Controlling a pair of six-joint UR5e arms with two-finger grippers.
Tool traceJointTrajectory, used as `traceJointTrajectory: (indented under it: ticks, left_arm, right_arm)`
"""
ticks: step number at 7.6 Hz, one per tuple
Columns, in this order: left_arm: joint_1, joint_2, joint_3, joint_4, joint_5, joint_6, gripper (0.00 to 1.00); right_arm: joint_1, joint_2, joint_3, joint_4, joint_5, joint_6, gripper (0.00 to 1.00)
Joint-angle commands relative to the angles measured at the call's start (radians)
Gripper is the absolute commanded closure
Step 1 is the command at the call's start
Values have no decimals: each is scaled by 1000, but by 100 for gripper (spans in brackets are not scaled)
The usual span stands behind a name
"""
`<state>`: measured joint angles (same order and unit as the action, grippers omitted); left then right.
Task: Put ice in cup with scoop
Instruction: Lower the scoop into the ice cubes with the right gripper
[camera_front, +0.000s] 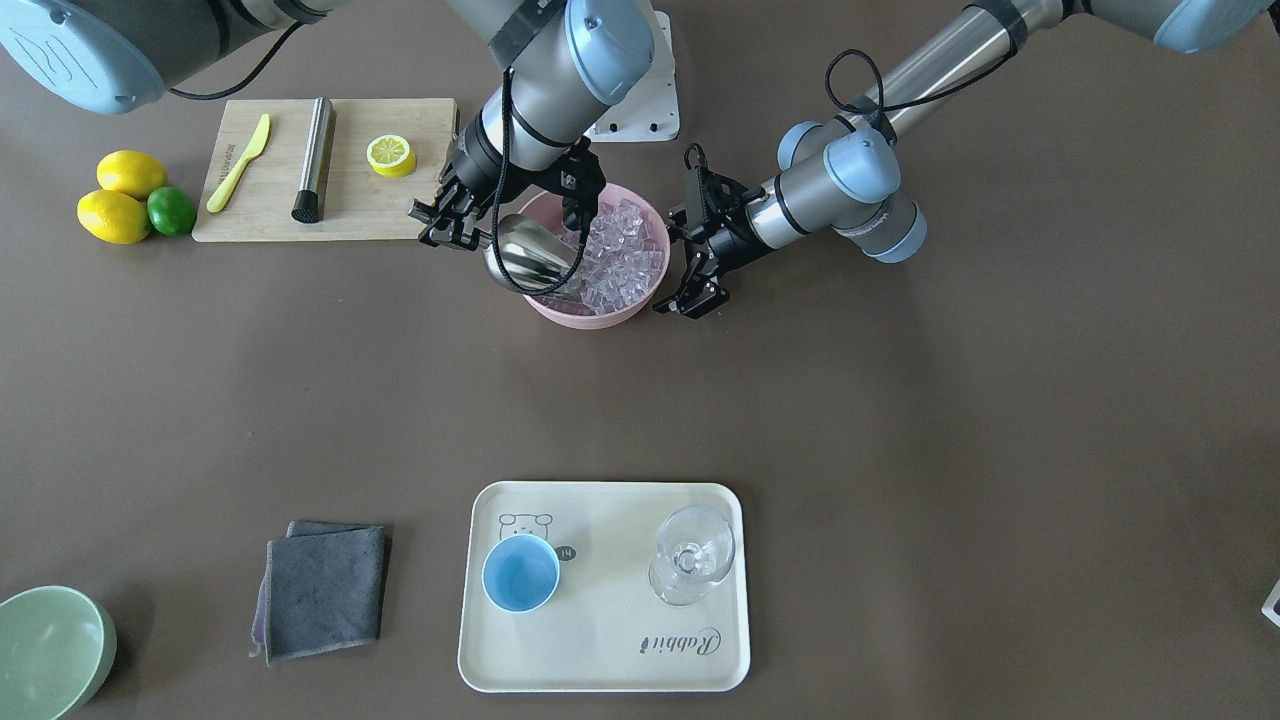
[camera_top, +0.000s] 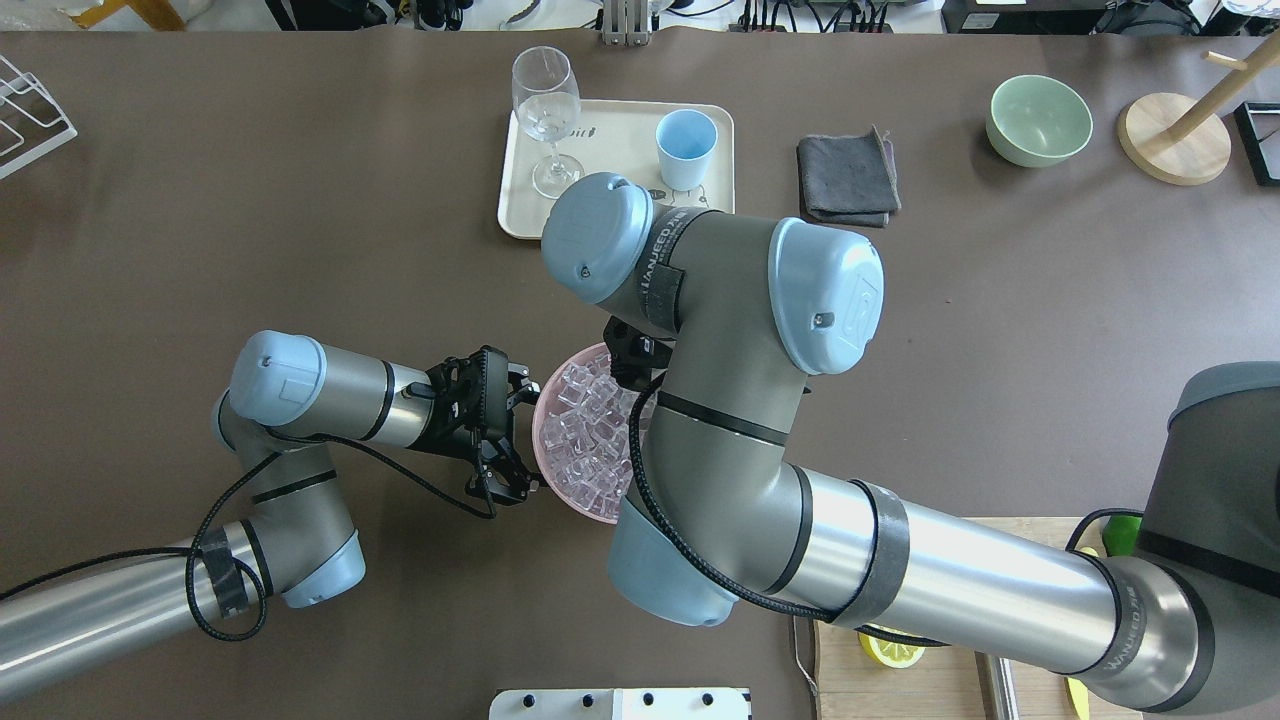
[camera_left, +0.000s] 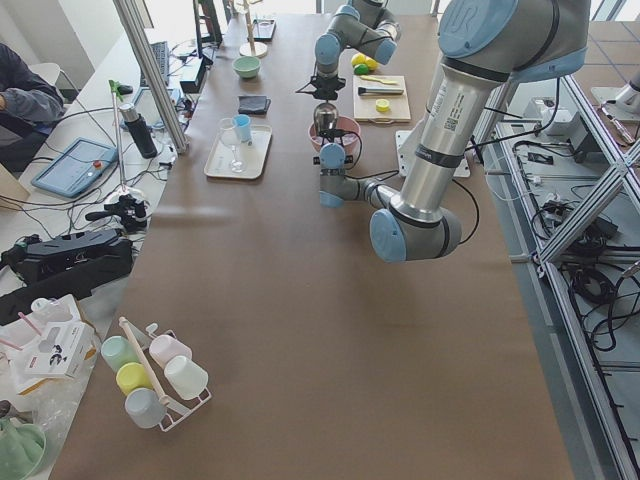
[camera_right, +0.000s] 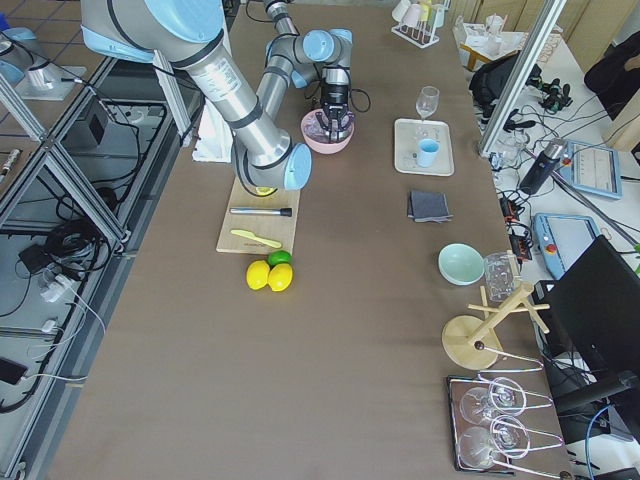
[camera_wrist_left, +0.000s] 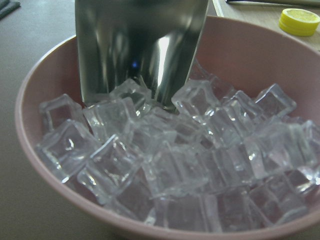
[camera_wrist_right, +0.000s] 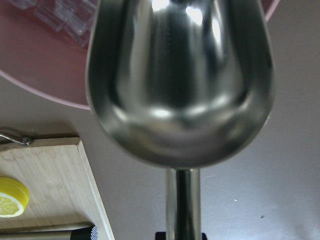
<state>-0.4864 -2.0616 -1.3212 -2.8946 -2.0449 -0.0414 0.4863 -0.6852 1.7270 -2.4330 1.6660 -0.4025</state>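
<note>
A pink bowl (camera_front: 590, 312) holds the ice (camera_front: 620, 255), many clear cubes, and also shows in the overhead view (camera_top: 545, 420). My right gripper (camera_front: 445, 222) is shut on the handle of the steel scoop (camera_front: 530, 255). The scoop is tilted down, with its front edge pushed into the ice (camera_wrist_left: 175, 165) at the bowl's side; the left wrist view shows the scoop (camera_wrist_left: 142, 50) close up. My left gripper (camera_front: 676, 262) is open beside the bowl's other side. The light-blue cup (camera_front: 520, 572) stands empty on the cream tray (camera_front: 600, 650), far from both grippers.
A clear stemmed glass (camera_front: 692, 553) stands on the tray beside the cup. A wooden board (camera_front: 400, 205) with a yellow knife (camera_front: 240, 162), a steel cylinder (camera_front: 314, 158) and a lemon half (camera_front: 391, 155) lies beside the bowl. A grey cloth (camera_front: 325, 590) and a green bowl (camera_front: 50, 650) lie near the tray.
</note>
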Motion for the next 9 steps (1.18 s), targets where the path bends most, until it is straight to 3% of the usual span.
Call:
traceJointTrajectory:
  ticks: [1, 6, 9]
  left_arm:
    - [0, 1, 2, 0, 0, 0, 2]
    - [8, 0, 3, 21, 0, 5, 2]
    - [2, -43, 2, 122, -12, 6, 2]
  right_arm:
    - [0, -101, 90, 86, 6, 52, 100]
    - [0, -186, 154, 208, 28, 142, 100]
    - [-2, -250, 203, 297, 41, 200, 100]
